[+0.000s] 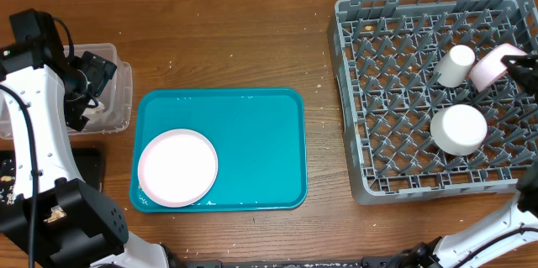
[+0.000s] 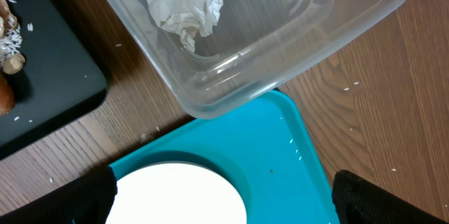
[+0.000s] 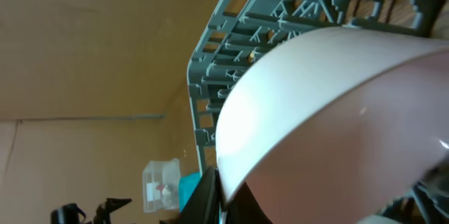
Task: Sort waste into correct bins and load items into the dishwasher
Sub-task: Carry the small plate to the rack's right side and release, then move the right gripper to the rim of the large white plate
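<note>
Pink dish (image 1: 491,68) tilted on edge over grey rack (image 1: 387,117), far-right side, beside white cup (image 1: 454,65). Right claw (image 1: 514,64) clenched on dish rim. Left claw (image 1: 84,104) released, spread wide above clear tub (image 2: 295,55).

Your wooden bench (image 1: 244,41) carries a clear tub (image 1: 122,91) at far left, a black tray (image 2: 56,69) just beside it nearer the arm bases, a teal tray (image 1: 252,150) at centre, and a grey dish rack (image 1: 353,134) at right. You have a few pale crumbs (image 2: 349,87) lying loose on the wood near the tub.
</note>
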Robot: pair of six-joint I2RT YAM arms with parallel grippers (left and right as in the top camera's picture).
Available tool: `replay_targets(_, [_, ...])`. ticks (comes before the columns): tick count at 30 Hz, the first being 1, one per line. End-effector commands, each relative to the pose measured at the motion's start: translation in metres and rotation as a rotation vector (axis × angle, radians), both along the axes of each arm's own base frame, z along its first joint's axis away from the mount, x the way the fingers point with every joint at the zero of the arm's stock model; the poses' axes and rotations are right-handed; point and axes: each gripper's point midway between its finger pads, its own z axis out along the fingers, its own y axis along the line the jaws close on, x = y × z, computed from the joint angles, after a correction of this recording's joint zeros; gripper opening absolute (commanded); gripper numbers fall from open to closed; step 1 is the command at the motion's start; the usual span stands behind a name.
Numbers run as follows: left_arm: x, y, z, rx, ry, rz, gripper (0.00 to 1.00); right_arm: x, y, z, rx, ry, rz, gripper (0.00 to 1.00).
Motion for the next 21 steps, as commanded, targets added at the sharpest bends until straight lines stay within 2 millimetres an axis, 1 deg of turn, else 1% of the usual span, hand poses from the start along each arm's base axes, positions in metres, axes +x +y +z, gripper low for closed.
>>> replay_targets(1, [0.003,0.004,0.006,0.02,-0.015,0.007,1.0,-0.02,-0.022,-0.007,0.003,0.063,-0.066,0.04])
replay_targets(4, [0.003,0.004,0.006,0.02,-0.015,0.007,1.0,-0.029,-0.03,-0.008,0.011,0.106,-0.097,0.06])
replay_targets(7, [0.003,0.004,0.006,0.02,-0.015,0.007,1.0,-0.039,-0.043,-0.012,0.003,0.238,-0.181,0.1])
replay_targets(9, [0.003,0.004,0.006,0.02,-0.015,0.007,1.0,-0.052,-0.056,-0.019,-0.055,0.388,-0.276,0.15])
replay_targets(11, [0.003,0.004,0.006,0.02,-0.015,0.007,1.0,-0.072,-0.074,-0.026,-0.135,0.568,-0.42,0.2])
replay_targets(12, [0.003,0.004,0.006,0.019,-0.015,0.007,1.0,-0.077,-0.078,-0.025,-0.161,0.6,-0.455,0.22])
replay_targets(13, [0.003,0.004,0.006,0.02,-0.015,0.007,1.0,-0.083,-0.082,-0.022,-0.192,0.634,-0.5,0.24])
replay_targets(14, [0.003,0.004,0.006,0.02,-0.015,0.007,1.0,-0.088,-0.084,-0.013,-0.216,0.647,-0.54,0.31])
replay_targets(15, [0.003,0.004,0.006,0.02,-0.015,0.007,1.0,-0.09,-0.084,-0.005,-0.228,0.64,-0.558,0.34])
replay_targets(16, [0.003,0.004,0.006,0.02,-0.015,0.007,1.0,-0.091,-0.082,0.004,-0.243,0.62,-0.566,0.41])
replay_targets(17, [0.003,0.004,0.006,0.02,-0.015,0.007,1.0,-0.092,-0.081,0.012,-0.254,0.605,-0.572,0.45])
replay_targets(18, [0.003,0.004,0.006,0.02,-0.015,0.007,1.0,-0.095,-0.078,0.024,-0.267,0.584,-0.583,0.54])
replay_targets(19, [0.003,0.004,0.006,0.02,-0.015,0.007,1.0,-0.096,-0.076,0.03,-0.274,0.573,-0.587,0.57])
replay_targets(20, [0.003,0.004,0.006,0.019,-0.015,0.007,1.0,-0.099,-0.072,0.042,-0.287,0.552,-0.594,0.63])
replay_targets(21, [0.003,0.004,0.006,0.02,-0.015,0.007,1.0,-0.101,-0.066,0.052,-0.296,0.531,-0.595,0.64])
